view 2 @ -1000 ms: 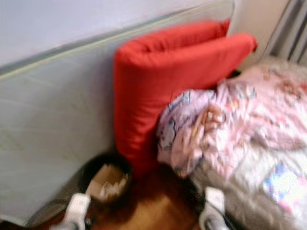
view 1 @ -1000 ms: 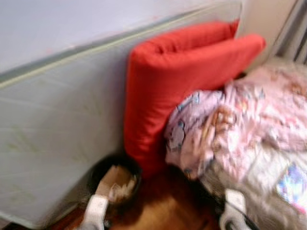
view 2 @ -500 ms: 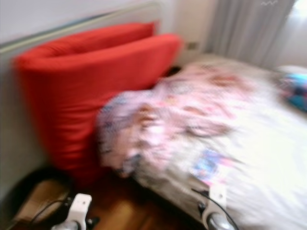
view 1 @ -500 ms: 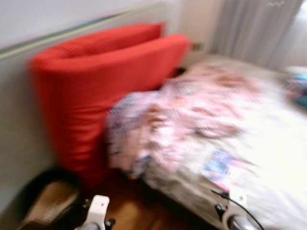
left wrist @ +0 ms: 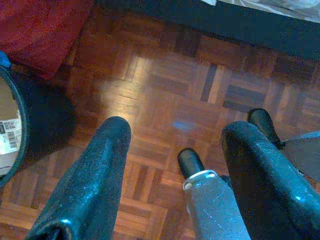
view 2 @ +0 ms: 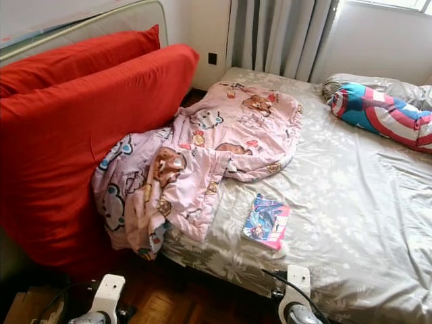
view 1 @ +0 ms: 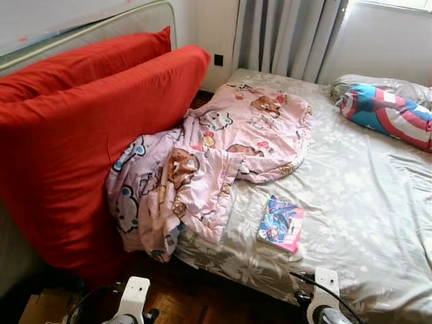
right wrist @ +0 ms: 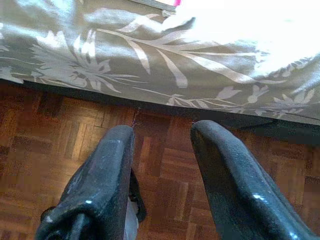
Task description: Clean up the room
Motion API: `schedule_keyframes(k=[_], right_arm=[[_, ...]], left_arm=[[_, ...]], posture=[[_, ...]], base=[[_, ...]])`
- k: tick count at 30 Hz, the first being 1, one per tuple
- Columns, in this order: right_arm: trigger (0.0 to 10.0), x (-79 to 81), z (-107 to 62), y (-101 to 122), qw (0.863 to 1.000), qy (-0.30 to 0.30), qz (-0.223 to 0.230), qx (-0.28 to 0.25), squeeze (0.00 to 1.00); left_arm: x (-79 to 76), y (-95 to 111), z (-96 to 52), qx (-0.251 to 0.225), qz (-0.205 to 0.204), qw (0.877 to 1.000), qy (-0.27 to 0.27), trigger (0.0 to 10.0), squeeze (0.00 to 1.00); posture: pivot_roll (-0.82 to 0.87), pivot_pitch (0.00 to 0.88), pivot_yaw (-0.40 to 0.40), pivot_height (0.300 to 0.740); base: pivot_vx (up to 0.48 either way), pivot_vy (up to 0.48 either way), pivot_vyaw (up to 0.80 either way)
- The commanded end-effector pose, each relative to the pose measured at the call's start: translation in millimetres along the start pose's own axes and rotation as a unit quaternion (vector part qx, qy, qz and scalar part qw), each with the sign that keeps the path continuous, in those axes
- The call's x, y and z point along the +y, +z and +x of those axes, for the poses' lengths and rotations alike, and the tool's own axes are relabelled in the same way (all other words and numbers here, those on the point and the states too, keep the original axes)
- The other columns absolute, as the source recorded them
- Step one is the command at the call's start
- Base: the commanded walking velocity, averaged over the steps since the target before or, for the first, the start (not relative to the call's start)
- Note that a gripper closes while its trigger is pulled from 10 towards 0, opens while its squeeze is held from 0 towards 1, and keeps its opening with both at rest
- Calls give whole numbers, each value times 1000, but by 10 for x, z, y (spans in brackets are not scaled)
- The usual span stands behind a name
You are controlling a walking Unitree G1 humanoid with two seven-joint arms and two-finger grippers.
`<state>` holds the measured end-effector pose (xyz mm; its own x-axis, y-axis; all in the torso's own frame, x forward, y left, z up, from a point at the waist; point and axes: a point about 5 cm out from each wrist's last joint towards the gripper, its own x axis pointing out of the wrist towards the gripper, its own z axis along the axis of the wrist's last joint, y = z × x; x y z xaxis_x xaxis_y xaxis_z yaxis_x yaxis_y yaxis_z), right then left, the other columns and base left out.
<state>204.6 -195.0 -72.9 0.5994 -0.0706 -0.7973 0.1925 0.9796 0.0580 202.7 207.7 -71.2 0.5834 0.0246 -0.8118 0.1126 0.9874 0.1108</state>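
A rumpled pink cartoon blanket (view 1: 209, 158) hangs off the near left corner of the bed (view 1: 358, 202), which has a grey floral sheet. A colourful book (view 1: 281, 223) lies on the sheet near the bed's front edge. A striped red, white and blue pillow (view 1: 388, 115) rests at the far right. Both arms hang low by the floor. My left gripper (left wrist: 172, 145) is open over the parquet, with nothing between its fingers. My right gripper (right wrist: 162, 137) is open beside the bed's edge, also holding nothing.
One big folded red cushion leans against an upright mattress (view 1: 101, 30) on the left. A dark bin (left wrist: 12, 130) with cardboard stands on the wooden floor (left wrist: 200, 85) by the cushion. Grey curtains (view 1: 287, 37) hang behind the bed.
The camera has swung right and sharpened: the mattress and bin slid out to the left, and the bed, book and striped pillow came further into view. The arms still hang low.
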Motion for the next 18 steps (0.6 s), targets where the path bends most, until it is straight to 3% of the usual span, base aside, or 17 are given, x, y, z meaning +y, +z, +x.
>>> schedule_keyframes(k=[1, 4, 9, 14, 18], right_arm=[[10000, -16, -2, -10, 1000, -1, 0, 4, 0], [10000, -15, -1, -8, 1000, -1, -1, 4, 0], [10000, -14, -1, -7, 1000, -2, 0, 4, 0], [10000, -15, -1, -4, 1000, -5, 5, 2, 0], [10000, -15, -2, 8, 1000, -8, 13, -7, 0]], left_arm=[[-10, -42, -4, 6, 2, 1000, -1, 10000, 0], [-7, -35, -4, 4, 7, 1000, 0, 10000, 0], [-6, -35, -4, 4, 4, 1000, 0, 10000, 0], [-5, -36, -4, 4, -1, 1000, 1, 10000, 0], [-3, -33, -4, 3, -2, 1000, 1, 10000, 0]], posture=[[-86, 0, -35, 740], [-86, 0, -35, 740], [-86, 0, -35, 740], [-87, 0, -35, 740], [-88, 0, -35, 740]], base=[[0, 0, -669], [0, -100, -669], [0, -480, -666], [0, 0, -608], [0, 0, 0]])
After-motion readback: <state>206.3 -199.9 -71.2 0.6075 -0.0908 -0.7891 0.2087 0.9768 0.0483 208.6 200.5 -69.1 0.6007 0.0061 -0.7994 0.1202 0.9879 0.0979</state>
